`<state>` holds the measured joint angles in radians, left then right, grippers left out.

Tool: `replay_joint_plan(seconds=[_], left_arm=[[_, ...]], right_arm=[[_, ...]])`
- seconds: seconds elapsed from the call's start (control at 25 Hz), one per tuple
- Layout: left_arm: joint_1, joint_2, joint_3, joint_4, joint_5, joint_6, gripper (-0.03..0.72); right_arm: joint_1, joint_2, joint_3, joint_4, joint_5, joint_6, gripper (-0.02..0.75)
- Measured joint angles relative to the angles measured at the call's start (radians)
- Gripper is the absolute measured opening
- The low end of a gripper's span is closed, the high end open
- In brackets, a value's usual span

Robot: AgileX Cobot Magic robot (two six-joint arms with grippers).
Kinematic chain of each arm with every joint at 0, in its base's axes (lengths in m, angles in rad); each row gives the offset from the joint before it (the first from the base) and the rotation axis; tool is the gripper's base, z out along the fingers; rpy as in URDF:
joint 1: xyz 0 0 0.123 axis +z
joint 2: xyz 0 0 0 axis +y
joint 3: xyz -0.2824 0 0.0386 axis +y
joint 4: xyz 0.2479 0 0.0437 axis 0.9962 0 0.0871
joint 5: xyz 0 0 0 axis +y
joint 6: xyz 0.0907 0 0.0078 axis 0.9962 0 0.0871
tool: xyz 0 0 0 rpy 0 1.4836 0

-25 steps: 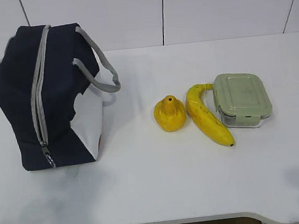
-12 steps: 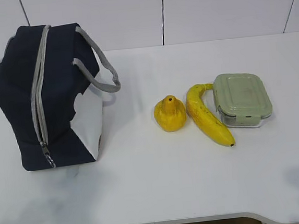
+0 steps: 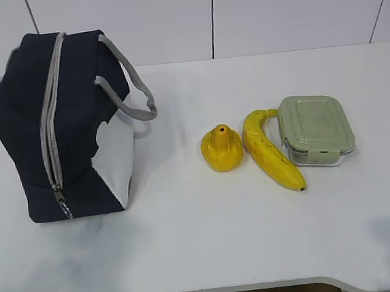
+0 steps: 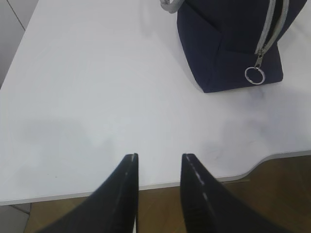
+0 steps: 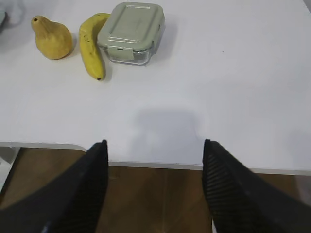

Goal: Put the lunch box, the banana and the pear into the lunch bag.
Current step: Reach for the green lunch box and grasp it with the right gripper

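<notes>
Evidently nothing has shifted over the last second, so packing has not begun. The boxy navy fabric lunch bag point(image 3: 57, 127) stands unzipped (ring pull point(image 4: 254, 75) hanging low) on the glossy white bench point(image 3: 209, 233). The squat pear point(image 3: 221, 148), curved banana point(image 3: 270, 149) and sage-lidded lunch box point(image 3: 315, 128) lie well apart from it. The left pincer point(image 4: 159, 162) gapes narrowly, the right pincer point(image 5: 154, 148) wide, both empty.

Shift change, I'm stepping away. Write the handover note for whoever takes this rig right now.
Left gripper: jaws open, empty, at the near table edge by the lunch bag.
Right gripper: jaws wide open, empty, at the near edge.
Lunch bag stands on the left, zipper open.
Pear, banana and lunch box lie in a row on the right, lid on.
Done: nothing packed.
Left: spread the bag open, load all three.
</notes>
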<state>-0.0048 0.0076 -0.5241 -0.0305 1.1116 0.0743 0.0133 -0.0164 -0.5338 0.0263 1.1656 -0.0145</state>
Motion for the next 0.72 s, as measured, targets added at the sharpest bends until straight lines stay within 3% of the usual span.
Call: replay_joint_plan(seconds=[0.44,0.72], left_arm=[[0.000,0.000,0.000,-0.008,0.000,0.000,0.234],[0.000,0.000,0.000,-0.046,0.000,0.000,0.234]], right_arm=[[0.000,0.165,-0.104,0.044,0.026,0.000,0.491],[0.000,0.267,-0.106,0.135,0.020,0.000,0.491]])
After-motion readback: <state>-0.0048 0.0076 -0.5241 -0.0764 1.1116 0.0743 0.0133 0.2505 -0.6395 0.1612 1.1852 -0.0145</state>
